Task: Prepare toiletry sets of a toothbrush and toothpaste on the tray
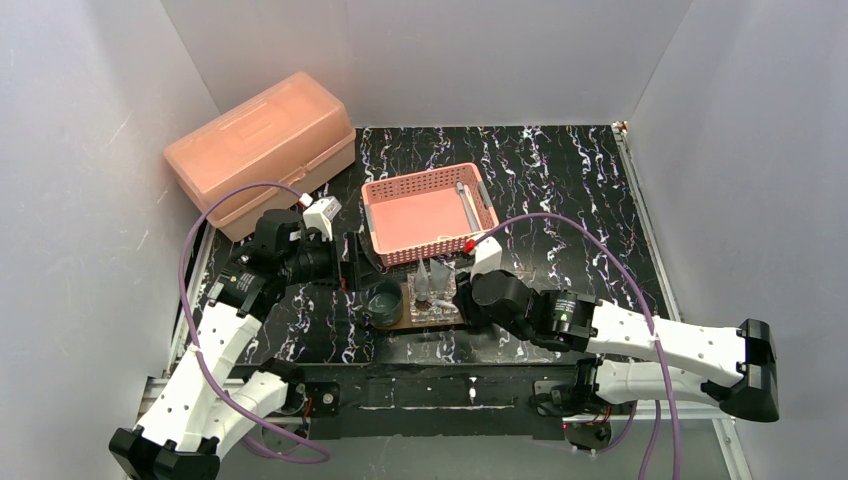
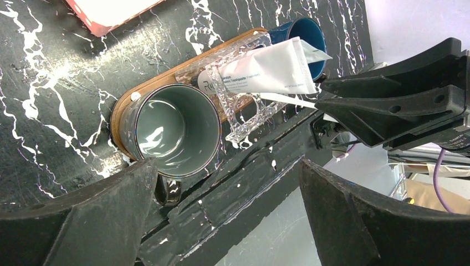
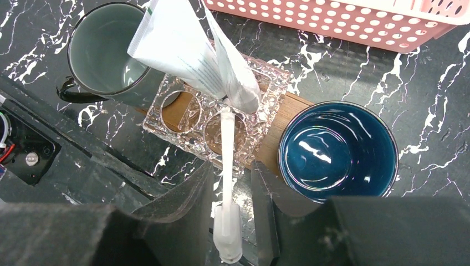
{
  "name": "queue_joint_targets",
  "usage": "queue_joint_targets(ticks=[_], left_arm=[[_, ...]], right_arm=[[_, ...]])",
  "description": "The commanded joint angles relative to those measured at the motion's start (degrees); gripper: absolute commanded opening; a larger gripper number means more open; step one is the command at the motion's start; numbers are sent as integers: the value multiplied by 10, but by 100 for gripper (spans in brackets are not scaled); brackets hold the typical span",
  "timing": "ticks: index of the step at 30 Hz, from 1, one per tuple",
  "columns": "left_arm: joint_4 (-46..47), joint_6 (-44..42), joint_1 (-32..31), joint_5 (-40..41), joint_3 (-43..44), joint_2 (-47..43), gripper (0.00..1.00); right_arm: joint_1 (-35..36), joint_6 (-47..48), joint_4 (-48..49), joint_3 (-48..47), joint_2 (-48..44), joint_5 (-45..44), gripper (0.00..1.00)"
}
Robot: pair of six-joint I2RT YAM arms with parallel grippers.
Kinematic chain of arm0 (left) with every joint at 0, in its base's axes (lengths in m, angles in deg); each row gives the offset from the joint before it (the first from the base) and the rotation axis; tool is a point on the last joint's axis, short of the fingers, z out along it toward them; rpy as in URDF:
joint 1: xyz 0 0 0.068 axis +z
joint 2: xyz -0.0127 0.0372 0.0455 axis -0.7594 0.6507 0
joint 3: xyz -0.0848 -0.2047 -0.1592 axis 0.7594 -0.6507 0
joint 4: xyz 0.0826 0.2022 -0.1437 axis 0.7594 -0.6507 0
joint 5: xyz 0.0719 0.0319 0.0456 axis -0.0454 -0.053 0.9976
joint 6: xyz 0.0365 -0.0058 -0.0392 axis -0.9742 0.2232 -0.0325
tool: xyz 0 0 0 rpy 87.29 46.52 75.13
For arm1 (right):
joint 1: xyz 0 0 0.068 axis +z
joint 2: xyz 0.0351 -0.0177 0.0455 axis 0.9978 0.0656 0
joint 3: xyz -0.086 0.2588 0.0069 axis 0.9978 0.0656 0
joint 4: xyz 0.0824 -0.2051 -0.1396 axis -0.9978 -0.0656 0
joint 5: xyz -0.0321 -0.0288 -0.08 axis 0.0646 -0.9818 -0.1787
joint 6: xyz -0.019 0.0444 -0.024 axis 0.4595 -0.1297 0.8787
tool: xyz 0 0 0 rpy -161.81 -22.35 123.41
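Where right fingers [image 3: 185, 202] stand apart, toothbrush [image 3: 227, 149] between them, end in holder [image 3: 275, 88]

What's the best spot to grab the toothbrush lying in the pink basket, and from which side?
Grip the toothbrush at mid-shaft, from above, pincer fingers across its width. It lies flat along the pink basket's wall on the right arm's side, so a sideways approach looks blocked.

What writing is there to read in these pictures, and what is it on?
"Toothpaste": small print on the white tube.
"R": large letter near that tube's lower end; the rest of the word is hidden behind the clear holder.
Other print on the tube: too small to read.
Nothing else is readable.
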Motion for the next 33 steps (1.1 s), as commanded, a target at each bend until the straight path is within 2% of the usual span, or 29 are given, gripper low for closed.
queue_joint_targets(ticks=[1, 8, 12, 24, 28, 33], left_arm=[[0, -7, -3, -11, -3, -1, 98], [0, -6, -4, -12, -3, -1, 98], [0, -7, -3, -12, -4, 0, 98], [1, -11, -8, -2, -3, 7, 98], [-1, -15, -11, 4, 0, 9, 98], [-9, -23, -18, 16, 7, 13, 98]], right_arm=[[2, -4, 20, 5, -15, -14, 41], [2, 2, 5, -14, -31, -20, 43], [2, 14, -27, -50, -31, -62, 44], [-6, 95, -91, -210, 64, -120, 47], [-48, 126, -102, -256, 106, -93, 47], [-154, 158, -88, -289, 142, 24, 47]])
